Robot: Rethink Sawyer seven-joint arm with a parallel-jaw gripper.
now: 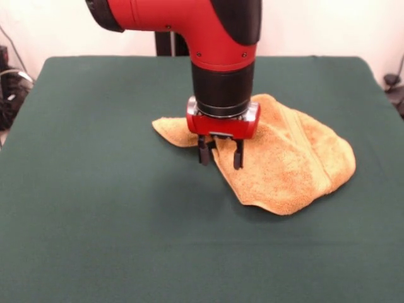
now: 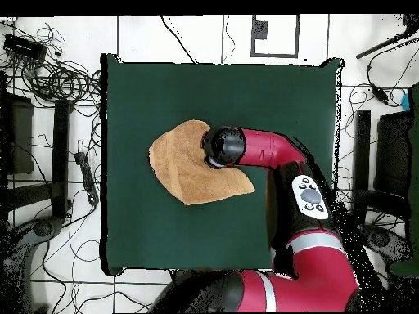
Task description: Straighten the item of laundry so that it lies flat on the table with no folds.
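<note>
The mustard-orange terry towel (image 1: 287, 158) lies crumpled and folded over itself on the dark green table (image 1: 95, 189), right of centre in the front view. One corner pokes out to the left behind the gripper. My gripper (image 1: 220, 153) hangs straight down over the towel's left edge, its two black fingers (image 1: 203, 151) spread apart, tips just above or at the cloth. It holds nothing. In the overhead view the towel (image 2: 184, 168) sits at the table's (image 2: 164, 90) middle, and the arm's wrist (image 2: 225, 145) covers its right upper part and hides the gripper.
Cables and equipment (image 2: 57, 74) lie on the floor around the table. The arm's red body (image 2: 303, 204) reaches in over the table's near-base right side in the overhead view.
</note>
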